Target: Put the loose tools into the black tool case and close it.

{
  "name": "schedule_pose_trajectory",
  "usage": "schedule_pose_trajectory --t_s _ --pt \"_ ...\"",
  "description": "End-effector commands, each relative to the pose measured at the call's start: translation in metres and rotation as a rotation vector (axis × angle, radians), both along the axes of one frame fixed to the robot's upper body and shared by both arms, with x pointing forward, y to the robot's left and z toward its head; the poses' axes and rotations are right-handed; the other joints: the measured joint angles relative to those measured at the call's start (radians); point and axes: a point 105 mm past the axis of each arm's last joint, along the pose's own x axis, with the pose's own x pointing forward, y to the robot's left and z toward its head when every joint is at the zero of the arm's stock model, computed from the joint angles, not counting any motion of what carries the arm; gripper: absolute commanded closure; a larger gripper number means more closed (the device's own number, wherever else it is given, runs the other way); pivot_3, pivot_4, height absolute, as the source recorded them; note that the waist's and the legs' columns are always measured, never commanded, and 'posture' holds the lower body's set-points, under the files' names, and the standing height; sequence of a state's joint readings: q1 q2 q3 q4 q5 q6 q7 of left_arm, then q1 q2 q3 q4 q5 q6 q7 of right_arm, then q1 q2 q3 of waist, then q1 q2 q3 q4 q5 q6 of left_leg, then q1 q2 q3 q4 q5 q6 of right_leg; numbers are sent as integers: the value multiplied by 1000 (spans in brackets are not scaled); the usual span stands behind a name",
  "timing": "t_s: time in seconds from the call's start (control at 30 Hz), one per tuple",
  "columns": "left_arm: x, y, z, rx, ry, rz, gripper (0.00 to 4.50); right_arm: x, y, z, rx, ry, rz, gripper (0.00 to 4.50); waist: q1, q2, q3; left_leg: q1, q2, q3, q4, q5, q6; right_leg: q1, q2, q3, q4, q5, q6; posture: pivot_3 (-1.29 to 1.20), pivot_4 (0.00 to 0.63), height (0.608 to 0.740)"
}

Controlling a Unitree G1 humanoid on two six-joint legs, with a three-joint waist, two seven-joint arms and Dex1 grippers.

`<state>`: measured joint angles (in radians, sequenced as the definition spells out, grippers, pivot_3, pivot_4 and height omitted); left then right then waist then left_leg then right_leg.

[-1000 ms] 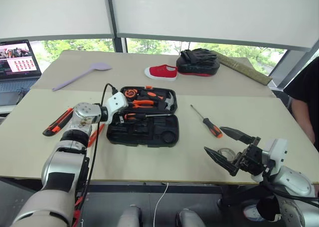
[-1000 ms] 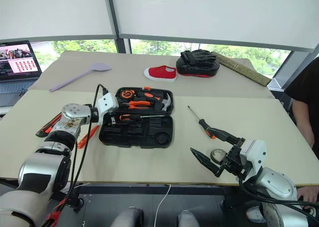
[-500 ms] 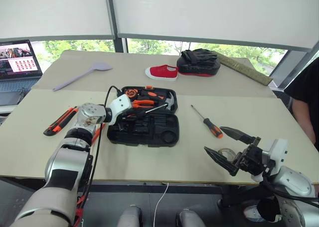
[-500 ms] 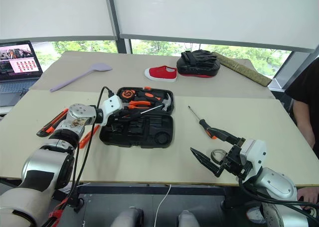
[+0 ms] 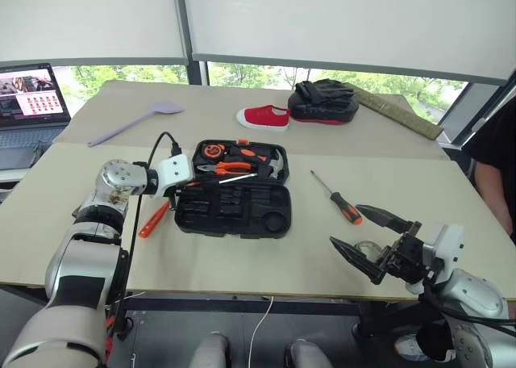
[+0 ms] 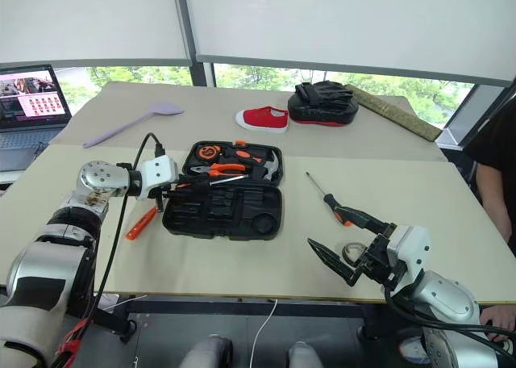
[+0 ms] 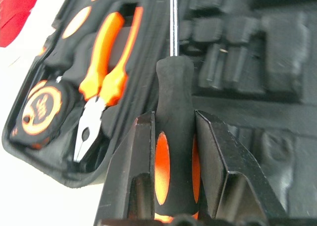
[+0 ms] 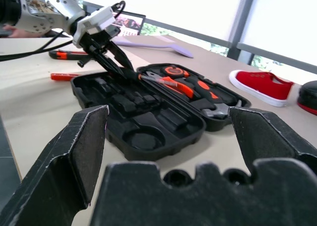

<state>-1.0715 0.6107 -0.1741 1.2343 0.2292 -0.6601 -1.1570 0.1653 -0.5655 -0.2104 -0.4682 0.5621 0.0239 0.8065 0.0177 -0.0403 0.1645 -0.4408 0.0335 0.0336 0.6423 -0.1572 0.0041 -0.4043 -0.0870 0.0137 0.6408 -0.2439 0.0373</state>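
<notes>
Black tool case lies open mid-table — hard moulded plastic, ribbed empty slots in the near half; far half holds orange-handled pliers, a round orange-black tape measure and other tools.

Left gripper sits at the case's left edge, fingers clamped on a screwdriver with a rubbery black-and-orange handle; its steel shaft runs out over the case's slots.

Slim all-orange screwdriver lies on the table just left of the case. Another screwdriver, orange-black handle, lies right of the case, well apart. Orange-black utility knife lies further left of the case; the left arm blocks it in the head views.

Right gripper hovers near the table's front edge, right of the case, fingers spread wide, nothing held. A small ring-shaped thing just behind it — mostly covered, can't identify.

Beyond the case: red shoe, black padded mitt, lilac spoon. Laptop far left, cut off by the frame.
</notes>
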Motion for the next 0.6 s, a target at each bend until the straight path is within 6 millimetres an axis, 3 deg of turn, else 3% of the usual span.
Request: schedule_pose_trajectory --t_s 0.03,0.27,0.53,0.6 --pt "4 -8 -1 99 -50 -32 3757 -2 1 7 -7 -35 12 0 0 0 0 0 0 0 0 0 0 0 0 0 0 0 0 0 150 740" --pt "11 -7 -7 198 -77 -4 3757 -5 1 7 -8 -34 10 0 -5 0 0 0 0 0 0 0 0 0 1 0 0 -1 1 0 150 740" --pt "13 -8 -7 164 -63 25 3757 -7 3 5 1 -30 1 0 -5 0 0 0 0 0 0 0 0 0 1 0 1 -3 5 0 150 740" --pt "14 -9 -5 156 -85 25 2802 -7 3 4 4 -29 -1 0 -5 0 0 0 0 0 0 0 0 0 1 0 1 -3 5 0 150 740"
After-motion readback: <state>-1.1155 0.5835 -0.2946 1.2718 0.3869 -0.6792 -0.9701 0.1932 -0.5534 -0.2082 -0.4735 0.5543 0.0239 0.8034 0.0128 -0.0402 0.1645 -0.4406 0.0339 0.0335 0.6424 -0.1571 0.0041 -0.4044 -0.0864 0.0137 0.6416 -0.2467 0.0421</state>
